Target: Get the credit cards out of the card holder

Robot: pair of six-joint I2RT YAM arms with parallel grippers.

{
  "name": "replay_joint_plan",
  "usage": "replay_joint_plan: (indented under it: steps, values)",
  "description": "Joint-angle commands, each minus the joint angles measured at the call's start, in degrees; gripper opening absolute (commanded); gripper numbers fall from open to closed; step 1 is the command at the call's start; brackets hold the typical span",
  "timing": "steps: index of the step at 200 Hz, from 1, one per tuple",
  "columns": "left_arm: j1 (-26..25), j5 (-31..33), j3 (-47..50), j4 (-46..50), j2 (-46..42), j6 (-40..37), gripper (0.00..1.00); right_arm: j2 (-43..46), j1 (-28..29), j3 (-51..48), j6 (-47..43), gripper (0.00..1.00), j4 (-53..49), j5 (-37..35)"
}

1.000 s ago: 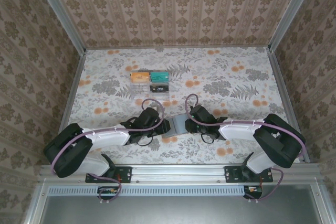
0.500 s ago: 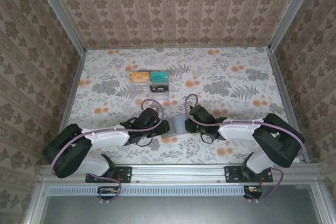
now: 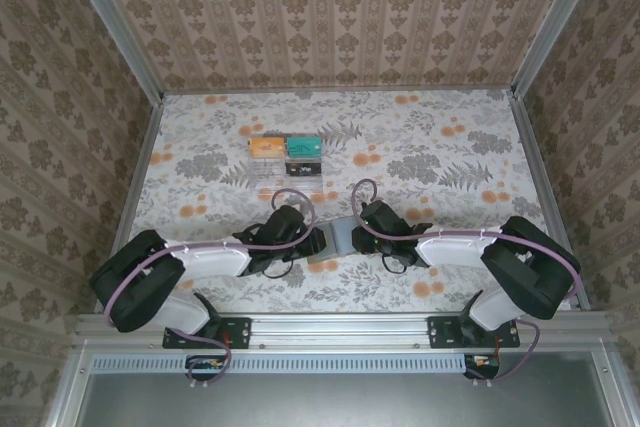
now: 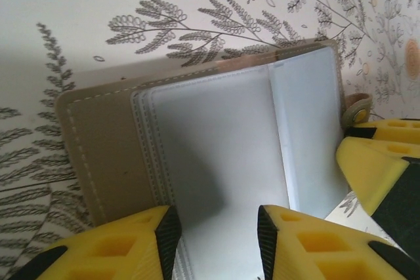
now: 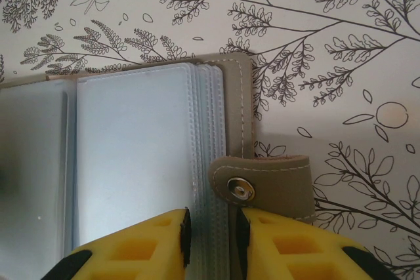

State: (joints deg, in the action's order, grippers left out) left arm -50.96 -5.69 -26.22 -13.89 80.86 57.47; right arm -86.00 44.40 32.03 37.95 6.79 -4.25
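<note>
The card holder (image 3: pixel 338 239), a grey-brown wallet, lies open and flat on the floral table between my two grippers. Its cover (image 4: pixel 108 152) and frosted pale sleeves (image 4: pixel 216 136) show in the left wrist view. My left gripper (image 4: pixel 216 231) is open, its pads standing apart over the left sleeve page. My right gripper (image 5: pixel 211 231) is part open at the card holder's right edge (image 5: pixel 241 106), straddling the stack of sleeve edges just beside the snap tab (image 5: pixel 269 188). The credit cards are hidden; nothing can be made out inside the sleeves.
A clear acrylic stand (image 3: pixel 286 152) with an orange and a teal card stands further back, left of centre. Patterned walls enclose the table on three sides. One yellow finger of the right gripper (image 4: pixel 384 162) sits at the wallet's right end.
The left arm has shifted slightly. The wallet and the right arm have not moved.
</note>
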Motion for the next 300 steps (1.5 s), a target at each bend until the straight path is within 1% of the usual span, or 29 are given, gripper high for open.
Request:
replay_joint_plan:
  steps: [1,35,60,77,100,120,148,172,205,213,230,251,255,264,281,286,300]
  values:
    - [0.05,-2.85,0.64,-3.89,2.12,1.14,0.43,-2.69,1.10,-0.74,1.07,0.29,-3.20,2.50]
    - [0.00,-4.16,0.31,-5.67,2.44,0.98,0.57,-2.93,1.16,-0.74,1.07,0.29,-3.22,2.51]
    - [-0.08,-4.41,0.16,-5.98,1.70,0.53,0.59,-2.91,1.20,-0.75,1.07,0.29,-3.20,2.46]
    - [-0.03,-4.27,-0.18,-5.26,1.10,-0.02,0.68,-2.95,1.21,-0.66,1.07,0.29,-3.25,2.54]
    - [-0.11,-3.82,-0.37,-4.15,0.30,-0.74,0.90,-3.08,1.19,-0.65,1.07,0.29,-3.20,2.46]
    - [-0.27,-3.55,-0.46,-3.60,-0.44,-1.30,1.00,-2.91,1.21,-0.65,1.07,0.31,-3.29,2.32]
    - [-0.21,-3.28,-0.66,-2.46,-1.31,-1.92,1.00,-2.30,1.20,-0.49,1.07,0.33,-3.70,2.07]
    - [-0.12,-2.87,-0.77,-1.33,-2.19,-2.43,1.00,-0.49,1.21,-0.13,0.77,0.37,-5.82,0.42]
    - [0.96,-1.77,-0.34,2.20,-5.93,-3.43,1.00,5.92,1.03,0.70,-0.83,0.42,-11.24,-4.25]
    - [1.47,-1.57,-0.05,3.25,-7.22,-3.83,1.00,9.08,0.96,1.04,-1.40,0.43,-12.35,-4.97]
    - [2.67,-1.53,1.17,4.10,-9.60,-4.46,0.97,12.07,0.86,2.24,-2.80,0.44,-13.37,-4.41]
    - [3.89,-1.84,2.85,3.74,-11.03,-4.48,0.88,12.45,0.86,4.42,-4.06,0.43,-12.68,-0.41]
    - [4.00,-1.91,3.08,3.49,-11.07,-4.47,0.84,12.15,0.88,4.99,-4.16,0.42,-12.70,0.18]
    - [4.11,-2.05,3.50,2.94,-11.03,-4.32,0.70,11.38,0.95,6.09,-4.27,0.40,-12.56,1.46]
    - [4.11,-1.76,3.82,2.21,-10.49,-4.00,0.49,9.74,0.95,7.49,-4.01,0.35,-10.58,5.33]
    - [4.11,-1.67,3.89,2.29,-10.19,-3.88,0.45,9.15,1.02,7.89,-3.91,0.33,-10.03,6.30]
    - [4.27,-1.68,3.81,1.79,-9.23,-4.03,0.38,7.44,1.01,8.61,-3.01,0.31,-8.46,8.74]
